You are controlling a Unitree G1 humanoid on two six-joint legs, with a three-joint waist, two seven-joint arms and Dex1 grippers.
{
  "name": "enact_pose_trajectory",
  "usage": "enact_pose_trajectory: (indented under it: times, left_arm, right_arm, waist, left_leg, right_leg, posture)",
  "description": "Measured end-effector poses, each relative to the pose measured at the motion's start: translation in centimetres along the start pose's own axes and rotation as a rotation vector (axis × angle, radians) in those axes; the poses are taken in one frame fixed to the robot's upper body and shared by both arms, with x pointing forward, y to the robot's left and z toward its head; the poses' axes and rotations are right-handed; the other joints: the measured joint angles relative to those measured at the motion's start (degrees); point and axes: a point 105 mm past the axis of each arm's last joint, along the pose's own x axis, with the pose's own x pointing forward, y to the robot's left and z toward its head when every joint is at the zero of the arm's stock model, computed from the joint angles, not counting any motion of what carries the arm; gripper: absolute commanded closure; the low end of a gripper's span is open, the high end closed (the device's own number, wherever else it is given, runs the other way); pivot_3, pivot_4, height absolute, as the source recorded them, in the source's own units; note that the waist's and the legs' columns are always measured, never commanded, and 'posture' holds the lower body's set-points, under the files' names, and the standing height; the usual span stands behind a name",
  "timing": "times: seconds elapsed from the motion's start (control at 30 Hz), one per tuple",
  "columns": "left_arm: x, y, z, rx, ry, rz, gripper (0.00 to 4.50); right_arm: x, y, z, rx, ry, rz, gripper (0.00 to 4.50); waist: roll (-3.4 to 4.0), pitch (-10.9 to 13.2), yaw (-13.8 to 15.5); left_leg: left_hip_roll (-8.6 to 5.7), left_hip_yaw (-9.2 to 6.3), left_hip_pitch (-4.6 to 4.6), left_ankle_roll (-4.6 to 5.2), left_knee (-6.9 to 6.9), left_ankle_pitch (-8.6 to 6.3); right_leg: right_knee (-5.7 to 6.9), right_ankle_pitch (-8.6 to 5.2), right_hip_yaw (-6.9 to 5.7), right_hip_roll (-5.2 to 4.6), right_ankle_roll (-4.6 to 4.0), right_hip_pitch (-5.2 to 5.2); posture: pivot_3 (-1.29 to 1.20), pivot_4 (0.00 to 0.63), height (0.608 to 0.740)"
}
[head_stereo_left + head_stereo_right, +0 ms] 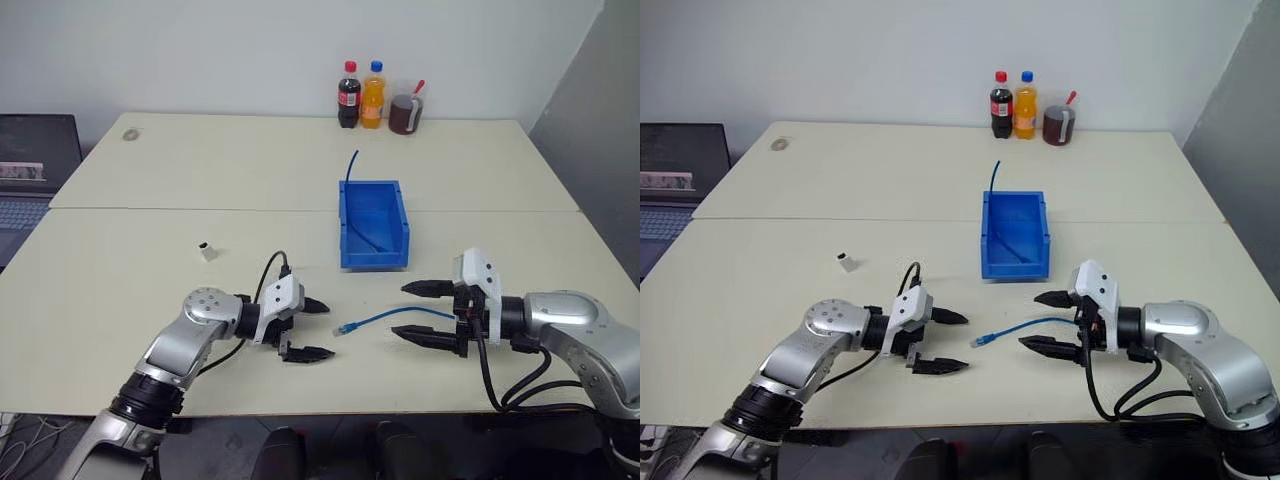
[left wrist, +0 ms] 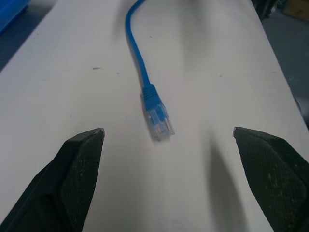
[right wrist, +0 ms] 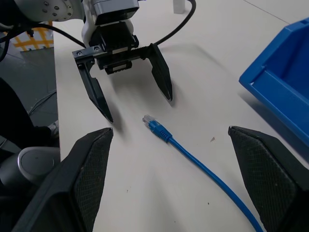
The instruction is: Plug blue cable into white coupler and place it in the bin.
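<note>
The blue cable (image 1: 385, 318) lies loose on the table, its clear plug (image 2: 158, 123) pointing toward my left gripper (image 1: 322, 330). That gripper is open, with a finger on either side of the plug and a short gap to it. My right gripper (image 1: 402, 310) faces it from the other side, also open, and the cable runs on the table under the gap between its fingers, held by neither. The white coupler (image 1: 208, 250) stands alone on the table, further back and to the left of my left arm. Beyond the cable sits the bin (image 1: 372, 262), with a blue cable end rising behind it.
Two bottles (image 1: 361, 96) and a cup of dark liquid (image 1: 406, 112) stand at the table's far edge. A laptop (image 1: 35, 165) sits off the left side. A small round object (image 1: 131, 133) lies at the far left of the table.
</note>
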Motion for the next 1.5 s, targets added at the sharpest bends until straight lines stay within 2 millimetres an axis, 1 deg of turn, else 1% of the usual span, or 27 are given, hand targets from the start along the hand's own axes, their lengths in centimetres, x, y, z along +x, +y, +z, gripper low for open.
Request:
enact_pose_trajectory:
  times: [0.07, 0.17, 0.27, 0.3, 0.33, 0.37, 0.47, 0.63, 0.67, 0.97, 1.03, 1.1, 1.13, 1.2, 1.27, 1.33, 1.37, 1.43, 1.5]
  left_arm:
    - [0.4, -0.1, -0.1, -0.005, -0.003, -0.004, 0.74]
    - [0.9, -0.4, -0.2, 0.004, -0.007, -0.018, 1.40]
    - [0.9, -0.2, -0.3, 0.003, -0.004, -0.014, 2.00]
    - [0.9, -0.2, -0.4, 0.005, -0.002, -0.014, 2.07]
    - [1.0, -0.3, -0.4, 0.008, -0.001, -0.014, 2.38]
    - [1.0, -0.3, -0.4, 0.011, -0.001, -0.015, 2.55]
    - [1.0, -0.4, -0.6, 0.016, 0.002, -0.016, 3.27]
    - [1.3, -0.2, -0.7, 0.023, 0.004, -0.016, 4.18]
    - [1.3, -0.2, -0.7, 0.023, 0.004, -0.016, 4.27]
    - [1.2, 0.0, -0.6, 0.038, 0.012, -0.022, 4.28]
    - [0.4, 0.1, -0.7, 0.008, 0.035, -0.033, 4.28]
    - [-1.1, 0.7, -0.6, -0.048, 0.067, -0.027, 4.28]
    - [-2.2, 1.2, -0.2, -0.094, 0.066, -0.010, 4.28]
    - [-3.7, 2.1, 1.4, -0.180, 0.012, 0.015, 4.28]
    - [-4.9, 2.9, 4.4, -0.253, -0.081, 0.022, 4.28]
    - [-5.8, 3.4, 7.7, -0.271, -0.167, 0.023, 4.28]
    - [-6.1, 3.7, 9.0, -0.273, -0.204, 0.027, 4.28]
    - [-5.9, 4.0, 11.4, -0.286, -0.284, 0.022, 4.28]
    - [-5.1, 3.9, 12.8, -0.318, -0.342, 0.002, 4.28]
  right_arm:
    - [-0.2, -0.1, 0.0, 0.007, -0.003, -0.013, 0.42]
    - [-0.4, -0.2, -0.7, 0.028, 0.016, -0.031, 0.42]
    - [-0.6, -0.4, -0.6, 0.028, 0.015, -0.048, 0.42]
    - [-0.7, -0.5, -0.6, 0.026, 0.012, -0.057, 0.42]
    - [-0.8, -0.7, -0.5, 0.024, 0.010, -0.068, 0.42]
    - [-0.9, -0.7, -0.4, 0.023, 0.008, -0.073, 0.42]
    - [-1.1, -0.8, -0.4, 0.021, 0.006, -0.081, 0.42]
    - [-1.1, -0.9, -0.5, 0.024, 0.007, -0.087, 0.42]
    - [-1.1, -0.9, -0.5, 0.025, 0.007, -0.087, 0.42]
    - [-1.1, -0.8, -0.8, 0.035, 0.010, -0.089, 0.42]
    - [-1.1, -0.7, -0.7, 0.059, 0.001, -0.087, 0.42]
    - [-1.2, -0.7, -0.5, 0.097, -0.021, -0.089, 0.42]
    - [-1.3, -0.8, -0.4, 0.121, -0.033, -0.094, 0.42]
    - [-1.4, -0.8, -0.3, 0.157, -0.049, -0.100, 0.42]
    - [-1.1, -0.8, 0.2, 0.191, -0.080, -0.095, 0.42]
    - [-0.7, -0.7, 1.1, 0.236, -0.125, -0.075, 0.42]
    - [-0.4, -0.6, 1.6, 0.254, -0.147, -0.058, 0.42]
    - [0.0, -0.3, 2.7, 0.280, -0.180, -0.023, 0.42]
    - [0.3, -0.1, 3.8, 0.291, -0.206, 0.002, 0.42]
  waist:
    - [0.00, 0.0, 0.0]
    - [0.00, 0.0, 0.0]
    - [-0.01, 0.0, 0.0]
    - [-0.01, 0.0, 0.0]
    - [-0.01, 0.0, 0.0]
    - [-0.01, 0.0, 0.0]
    - [-0.01, 0.0, 0.0]
    - [-0.03, 0.0, 0.0]
    - [-0.03, 0.0, 0.0]
    - [-0.03, 0.0, 0.0]
    - [-0.03, 0.0, -0.1]
    - [-0.05, 0.0, -0.5]
    - [-0.04, 0.0, -0.6]
    - [-0.07, 0.0, -0.5]
    - [-0.13, 0.1, -0.5]
    - [-0.13, 0.1, -0.4]
    - [-0.13, 0.1, -0.3]
    - [-0.12, 0.1, -0.1]
    - [-0.13, 0.1, 0.0]
  left_leg:
    - [0.01, -0.02, -0.01, 0.00, -0.02, 0.00]
    - [0.01, -0.01, -0.02, 0.00, -0.04, 0.00]
    - [0.01, -0.02, -0.01, 0.01, -0.04, 0.00]
    - [0.00, -0.02, -0.01, 0.01, -0.03, 0.00]
    - [0.01, -0.02, -0.01, 0.01, -0.04, 0.00]
    - [0.01, -0.02, -0.01, 0.01, -0.04, 0.00]
    - [0.01, -0.01, -0.01, 0.01, -0.05, -0.01]
    - [0.00, -0.02, -0.01, 0.01, -0.06, -0.01]
    - [0.00, -0.02, 0.00, 0.01, -0.06, -0.01]
    - [0.00, -0.03, 0.00, 0.01, -0.05, -0.01]
    - [0.03, -0.03, 0.00, 0.01, -0.07, -0.01]
    - [0.07, -0.06, -0.01, 0.01, -0.08, -0.01]
    - [0.07, -0.07, 0.00, 0.01, -0.10, -0.01]
    - [0.06, -0.09, -0.04, 0.01, -0.09, -0.01]
    - [0.05, -0.11, -0.10, 0.01, -0.07, -0.01]
    - [0.02, -0.09, -0.11, 0.01, -0.07, -0.01]
    - [0.01, -0.07, -0.12, 0.01, -0.08, -0.01]
    - [0.01, -0.07, -0.16, 0.01, -0.09, -0.01]
    - [0.01, -0.08, -0.23, 0.01, -0.09, -0.01]
  right_leg:
    - [-0.05, 0.00, 0.00, 0.01, 0.01, 0.01]
    - [-0.11, 0.00, 0.00, 0.00, 0.01, 0.02]
    - [-0.11, 0.01, 0.00, 0.00, 0.02, 0.03]
    - [-0.10, 0.01, 0.00, 0.00, 0.02, 0.03]
    - [-0.11, 0.01, 0.00, 0.00, 0.02, 0.03]
    - [-0.11, 0.01, 0.00, 0.00, 0.02, 0.03]
    - [-0.15, 0.01, 0.00, 0.00, 0.02, 0.04]
    - [-0.17, 0.01, -0.01, 0.00, 0.03, 0.05]
    - [-0.18, 0.01, -0.01, 0.00, 0.03, 0.06]
    - [-0.19, 0.02, -0.01, 0.00, 0.05, 0.07]
    - [-0.17, 0.02, -0.01, 0.03, 0.05, 0.05]
    - [-0.14, 0.03, -0.02, 0.07, 0.04, 0.02]
    - [-0.13, 0.02, -0.03, 0.08, 0.04, 0.01]
    - [-0.15, 0.02, -0.08, 0.07, 0.04, 0.01]
    - [-0.17, 0.03, -0.17, 0.05, 0.05, 0.00]
    - [-0.25, 0.05, -0.20, 0.02, 0.10, 0.02]
    - [-0.30, 0.07, -0.21, 0.02, 0.14, 0.01]
    - [-0.44, 0.11, -0.21, 0.01, 0.21, 0.03]
    - [-0.55, 0.15, -0.20, 0.01, 0.26, 0.02]
  posture:
    - [0.00, 0.150, 0.740]
    - [0.00, 0.150, 0.740]
    - [0.00, 0.150, 0.740]
    - [0.00, 0.150, 0.740]
    - [0.00, 0.150, 0.740]
    - [0.00, 0.150, 0.740]
    - [0.00, 0.150, 0.740]
    - [0.00, 0.150, 0.740]
    - [0.00, 0.150, 0.740]
    - [0.00, 0.150, 0.740]
    - [0.00, 0.150, 0.740]
    - [0.00, 0.150, 0.740]
    - [0.00, 0.150, 0.740]
    - [0.00, 0.150, 0.740]
    - [0.00, 0.150, 0.740]
    - [0.00, 0.150, 0.740]
    - [0.00, 0.150, 0.740]
    - [0.00, 0.150, 0.740]
    - [0.00, 0.150, 0.740]
